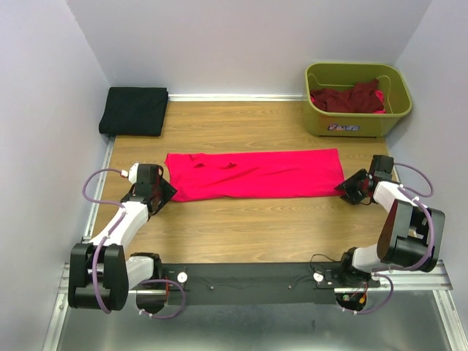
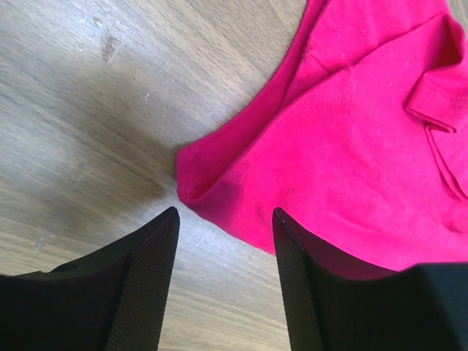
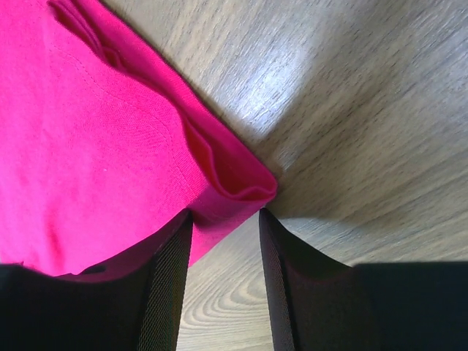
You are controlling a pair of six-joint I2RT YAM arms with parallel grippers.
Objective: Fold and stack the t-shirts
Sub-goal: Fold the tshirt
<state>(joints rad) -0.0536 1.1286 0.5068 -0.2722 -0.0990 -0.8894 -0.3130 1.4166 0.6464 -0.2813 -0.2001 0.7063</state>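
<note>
A bright pink-red t-shirt (image 1: 256, 174) lies flat in a long band across the middle of the table. My left gripper (image 1: 165, 191) stands open at its near-left corner (image 2: 191, 189); the corner lies just ahead of the gap and the right finger (image 2: 296, 285) overlaps the cloth's edge. At the band's near-right corner (image 3: 245, 186) my right gripper (image 1: 348, 188) is low over the table. Its jaws are apart, the folded corner sits at their tips, and the left finger (image 3: 167, 285) is over the cloth. A black folded t-shirt (image 1: 134, 111) rests at the back left.
An olive-green tub (image 1: 395, 82) at the back right holds dark maroon t-shirts (image 1: 349, 99). Walls close in the table on the left, back and right. Bare wood (image 1: 241, 230) shows between the pink shirt and the arm bases.
</note>
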